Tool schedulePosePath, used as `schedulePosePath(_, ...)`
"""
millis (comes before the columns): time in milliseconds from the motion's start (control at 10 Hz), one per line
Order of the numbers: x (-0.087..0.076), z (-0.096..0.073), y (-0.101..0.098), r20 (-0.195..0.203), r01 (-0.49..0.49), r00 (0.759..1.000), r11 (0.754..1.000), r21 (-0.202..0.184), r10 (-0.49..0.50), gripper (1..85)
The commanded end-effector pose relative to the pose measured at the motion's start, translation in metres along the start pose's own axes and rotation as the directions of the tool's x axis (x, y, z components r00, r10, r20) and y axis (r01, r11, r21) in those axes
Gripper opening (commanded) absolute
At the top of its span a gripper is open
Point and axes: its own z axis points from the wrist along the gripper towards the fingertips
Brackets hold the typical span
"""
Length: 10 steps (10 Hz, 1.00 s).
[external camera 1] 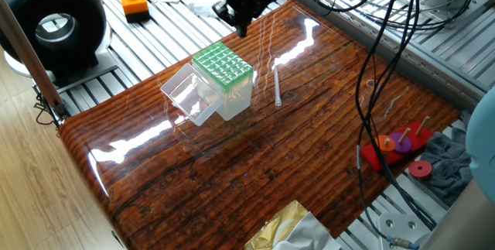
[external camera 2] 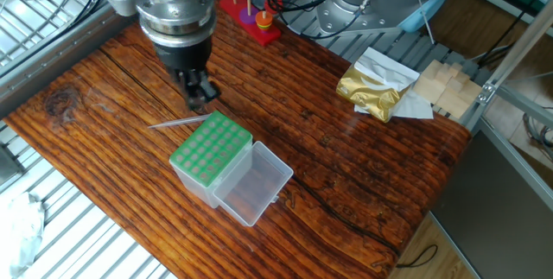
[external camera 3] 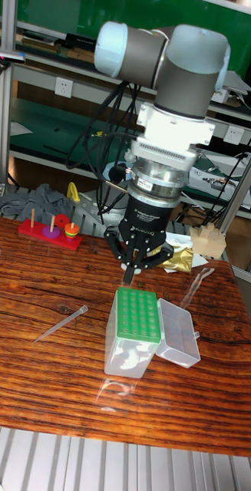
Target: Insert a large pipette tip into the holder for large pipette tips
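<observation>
The holder for large pipette tips stands on the wooden table, its green grid facing up and its clear lid hinged open beside it. A large pipette tip lies flat on the table a short way from the box. My gripper hangs well above the table by the holder's far edge. Its fingers are pressed together and shut, with nothing visible between them. It is well apart from the tip.
A red peg toy sits at the table's edge. A gold foil bag and wooden blocks lie at another side. An orange button box, a black round device and hanging cables surround the table.
</observation>
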Motion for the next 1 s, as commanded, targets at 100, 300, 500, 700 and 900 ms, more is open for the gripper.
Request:
schedulePosePath(100,-0.015,-0.014,0.004,-0.008,-0.106,0.994,0.991,-0.085,0.106,1.0)
schedulePosePath(300,-0.002,-0.007,-0.006,-0.047,-0.103,0.994,0.992,-0.068,0.100,1.0)
schedulePosePath(500,0.009,0.017,-0.037,-0.024,-0.060,0.998,0.996,-0.062,0.058,1.0)
schedulePosePath(700,0.008,0.025,-0.050,0.016,-0.021,1.000,0.998,-0.060,0.022,1.0)
schedulePosePath(900,0.001,0.025,-0.060,0.070,-0.002,0.998,0.998,-0.056,0.005,1.0)
